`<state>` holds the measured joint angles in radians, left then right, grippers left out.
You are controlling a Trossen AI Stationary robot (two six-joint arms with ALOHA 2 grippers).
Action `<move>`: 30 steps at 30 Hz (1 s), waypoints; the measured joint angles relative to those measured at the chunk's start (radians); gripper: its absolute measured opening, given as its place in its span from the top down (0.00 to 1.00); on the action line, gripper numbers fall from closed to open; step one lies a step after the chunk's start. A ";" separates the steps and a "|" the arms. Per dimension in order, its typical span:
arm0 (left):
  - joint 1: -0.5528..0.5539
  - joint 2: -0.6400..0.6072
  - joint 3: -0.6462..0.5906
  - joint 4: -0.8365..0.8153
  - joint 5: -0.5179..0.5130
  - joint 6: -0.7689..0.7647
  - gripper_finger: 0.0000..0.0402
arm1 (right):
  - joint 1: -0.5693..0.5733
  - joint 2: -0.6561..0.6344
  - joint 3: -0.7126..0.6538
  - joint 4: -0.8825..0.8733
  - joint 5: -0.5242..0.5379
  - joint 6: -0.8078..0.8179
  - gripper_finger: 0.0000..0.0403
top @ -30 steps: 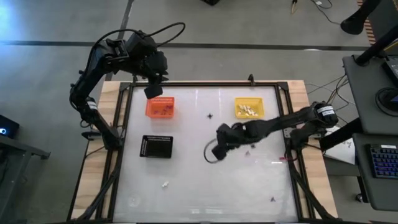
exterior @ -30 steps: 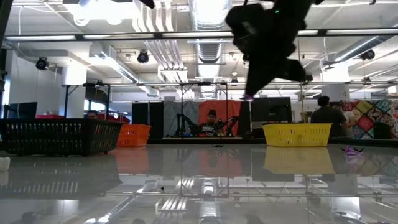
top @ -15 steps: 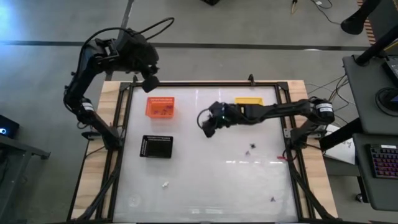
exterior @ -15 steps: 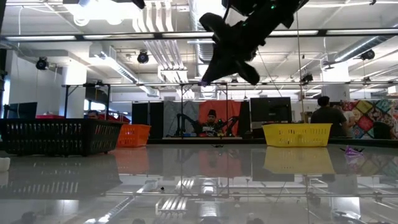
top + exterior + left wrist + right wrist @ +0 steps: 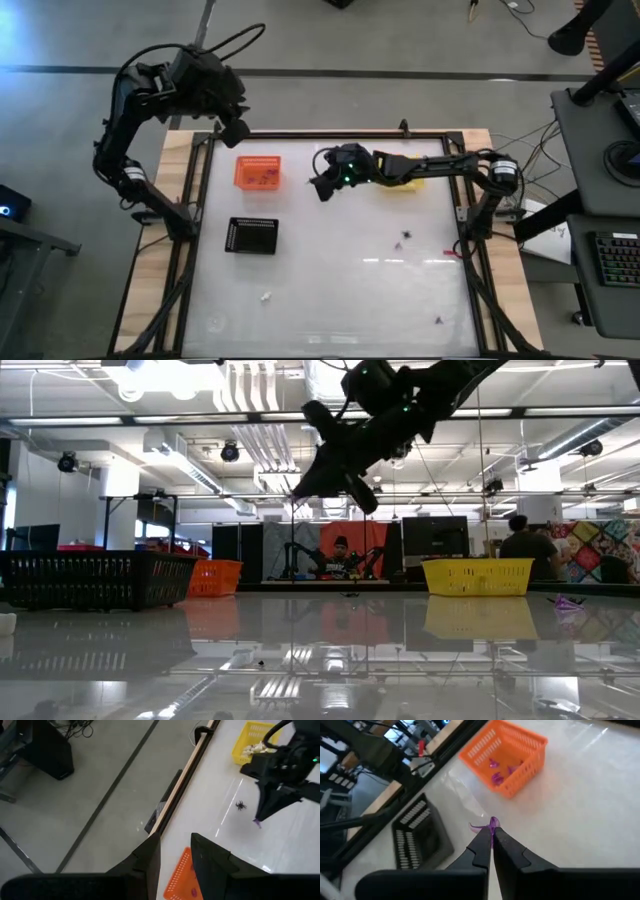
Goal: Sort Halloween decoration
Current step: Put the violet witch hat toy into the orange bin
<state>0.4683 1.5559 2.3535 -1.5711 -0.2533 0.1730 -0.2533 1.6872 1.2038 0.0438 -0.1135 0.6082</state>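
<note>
My right gripper (image 5: 320,188) hangs above the table between the orange basket (image 5: 257,171) and the yellow basket (image 5: 400,170), shut on a small purple spider-like trinket (image 5: 492,824). The orange basket holds a few purple trinkets (image 5: 496,776); the yellow one holds whitish ones (image 5: 252,749). My left gripper (image 5: 175,847) is open and holds nothing, raised over the table's far left edge near the orange basket (image 5: 182,877). A black spider (image 5: 241,805) lies on the table below my right gripper (image 5: 260,817). My right gripper pinches the purple trinket (image 5: 493,822) between its two fingertips; thin purple legs (image 5: 476,826) stick out past the tips. The fingers (image 5: 310,482) slant down toward the table's left side. The trinket is lifted clear of the table.
A black rectangular tray (image 5: 251,236) stands near the left edge, in front of the orange basket. Loose trinkets lie on the table: a dark one (image 5: 405,238), another (image 5: 438,320) near the front right, a whitish one (image 5: 266,295). People stand in the room behind (image 5: 517,540).
My right gripper, still shut on the purple trinket, has swung from the table's middle toward the far edge and left, nearer the orange basket, tipping closer to level. My left gripper has drawn back from above the orange basket toward the far left edge.
</note>
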 joint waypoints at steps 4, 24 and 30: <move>0.000 -0.002 0.000 0.000 0.000 -0.004 0.77 | -0.014 0.063 0.074 -0.002 -0.002 -0.035 0.98; -0.003 -0.238 -0.501 0.113 0.001 -0.064 0.77 | -0.063 0.453 0.649 -0.188 -0.158 -0.147 0.98; -0.003 -0.338 -0.687 0.200 0.001 -0.082 0.77 | -0.072 0.567 0.849 -0.331 -0.160 -0.209 0.98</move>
<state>0.4656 1.2180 1.6669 -1.3706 -0.2527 0.0905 -0.3248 2.2545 2.0533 -0.2870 -0.2737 0.3992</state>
